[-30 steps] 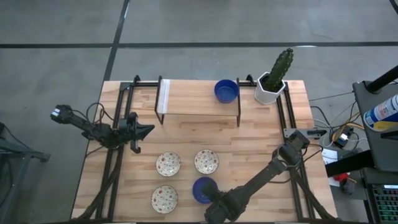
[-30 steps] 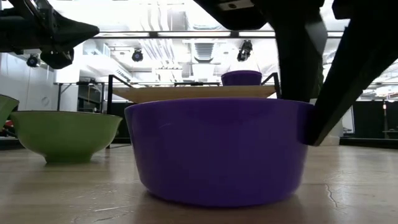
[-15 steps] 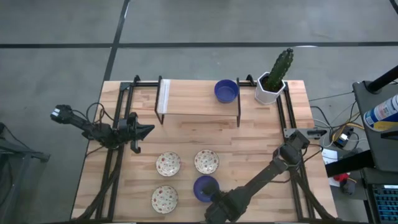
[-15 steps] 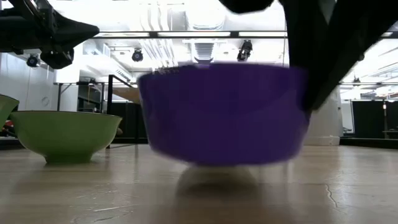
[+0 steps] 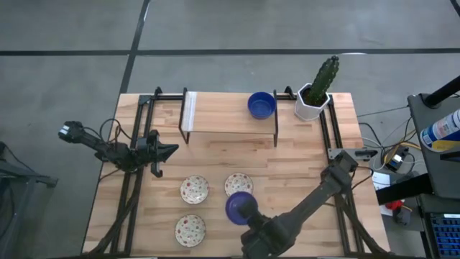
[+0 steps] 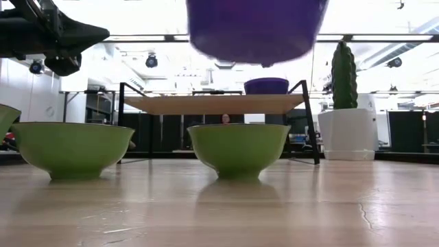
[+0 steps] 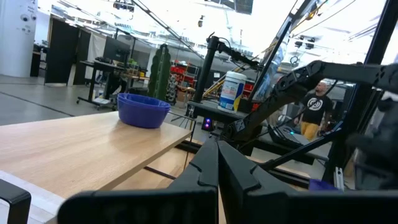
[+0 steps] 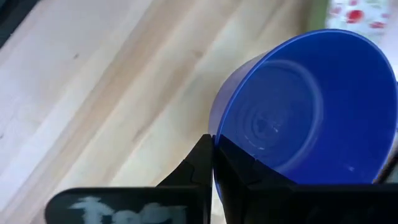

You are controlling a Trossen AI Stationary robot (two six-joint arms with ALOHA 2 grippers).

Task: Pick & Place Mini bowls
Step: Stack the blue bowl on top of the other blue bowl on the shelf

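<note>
My right gripper (image 5: 248, 216) is shut on a cobalt blue mini bowl (image 5: 238, 206), held above the table near its front edge; in the low view this bowl (image 6: 257, 27) hangs high above the tabletop. Three speckled cream mini bowls (image 5: 194, 189) (image 5: 234, 183) (image 5: 190, 229) rest on their bases on the table. Another blue mini bowl (image 5: 261, 105) stands on the raised wooden shelf (image 5: 223, 115) at the back. My left gripper (image 5: 171, 151) is shut, holds nothing and waits at the table's left. My right gripper pinches the blue bowl's wall at the rim (image 8: 216, 127), on the side nearest the arm. One finger (image 8: 239, 174) is inside the bowl and one (image 8: 198, 163) outside. The fingers slant down from the near right. The bowl is lifted clear of the table, opening up.
A white hexagonal pot with a cactus (image 5: 315, 97) stands at the far right beside the shelf. Black frame rails (image 5: 136, 165) run along the table's left and right sides. Bare wood lies between the shelf and the speckled bowls.
My right gripper has risen with the blue bowl. The bowl stood on the table a second ago and now hangs clear above it, over the near edge of the right speckled bowl.
</note>
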